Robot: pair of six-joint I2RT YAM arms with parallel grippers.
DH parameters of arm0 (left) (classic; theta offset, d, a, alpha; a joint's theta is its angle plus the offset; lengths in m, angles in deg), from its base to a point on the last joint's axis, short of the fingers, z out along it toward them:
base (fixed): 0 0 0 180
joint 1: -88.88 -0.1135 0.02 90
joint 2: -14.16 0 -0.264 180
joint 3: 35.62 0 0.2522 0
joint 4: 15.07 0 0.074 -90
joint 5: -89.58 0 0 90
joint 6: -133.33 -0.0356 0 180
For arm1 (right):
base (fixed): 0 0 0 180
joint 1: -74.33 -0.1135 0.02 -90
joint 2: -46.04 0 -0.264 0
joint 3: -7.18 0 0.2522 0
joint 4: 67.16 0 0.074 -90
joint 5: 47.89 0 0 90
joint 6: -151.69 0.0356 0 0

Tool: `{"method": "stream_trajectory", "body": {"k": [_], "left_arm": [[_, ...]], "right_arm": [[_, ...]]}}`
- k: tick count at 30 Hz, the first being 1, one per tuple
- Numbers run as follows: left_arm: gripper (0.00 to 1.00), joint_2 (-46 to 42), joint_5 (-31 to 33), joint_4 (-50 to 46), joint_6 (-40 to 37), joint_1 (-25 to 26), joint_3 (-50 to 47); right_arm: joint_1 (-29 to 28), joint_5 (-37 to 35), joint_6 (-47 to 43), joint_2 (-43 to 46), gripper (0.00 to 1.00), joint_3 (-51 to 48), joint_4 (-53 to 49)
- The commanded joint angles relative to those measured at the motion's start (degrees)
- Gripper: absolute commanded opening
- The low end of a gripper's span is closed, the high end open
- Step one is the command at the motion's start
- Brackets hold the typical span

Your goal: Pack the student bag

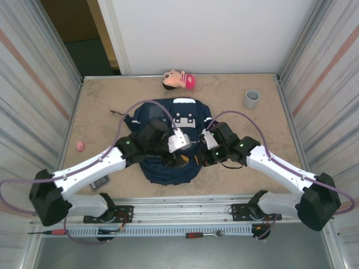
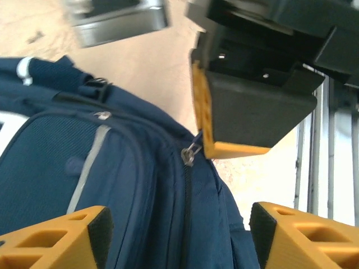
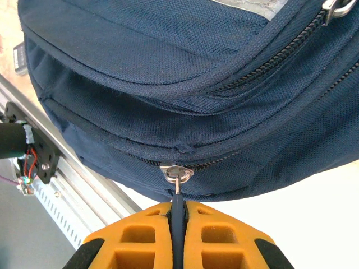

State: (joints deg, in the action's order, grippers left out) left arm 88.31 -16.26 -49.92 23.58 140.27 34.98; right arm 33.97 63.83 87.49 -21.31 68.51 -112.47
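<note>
The student bag (image 1: 168, 120), a navy backpack with a white patch, lies flat in the middle of the table. My left gripper (image 1: 178, 158) hovers over its near end. In the left wrist view it (image 2: 180, 230) stands open, and between its orange fingers run bare blue fabric (image 2: 140, 185) and a closed zip line. My right gripper (image 1: 200, 158) is at the bag's near right edge. Seen from the right wrist, it (image 3: 178, 210) is shut on the black zipper pull (image 3: 178, 202) hanging from a metal slider (image 3: 175, 172). That same slider (image 2: 192, 152) shows just under the right finger (image 2: 208, 126) in the left wrist view.
A plush doll with pink clothes (image 1: 179, 79) lies at the table's far edge and a grey cup (image 1: 252, 99) stands at the far right. A small pink item (image 1: 81, 145) sits at the left. Corrugated metal walls (image 1: 33, 84) close both sides. Tools (image 1: 205, 234) lie on the near rail.
</note>
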Motion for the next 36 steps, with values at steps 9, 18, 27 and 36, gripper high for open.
{"method": "stream_trajectory", "body": {"k": [9, 18, 27, 36], "left_arm": [[0.35, 7.2, 9.2, 6.6, -9.8, 0.9, -1.7], [0.0, 1.9, 6.0, 8.2, -12.7, 0.9, -6.0], [0.0, -4.0, -0.5, 7.8, -14.9, 0.5, -7.7], [0.0, -5.6, -8.2, 6.0, -16.2, 0.7, -8.1]], "right_arm": [[1.3, 1.5, -1.6, 2.7, 0.0, 0.1, 0.6], [8.7, 0.0, -0.6, 3.1, 0.0, -1.9, -1.0], [25.0, 4.1, -0.5, -3.9, 0.0, -3.1, 9.1], [31.1, 5.3, -0.7, -17.6, 0.0, 3.5, 16.7]]}}
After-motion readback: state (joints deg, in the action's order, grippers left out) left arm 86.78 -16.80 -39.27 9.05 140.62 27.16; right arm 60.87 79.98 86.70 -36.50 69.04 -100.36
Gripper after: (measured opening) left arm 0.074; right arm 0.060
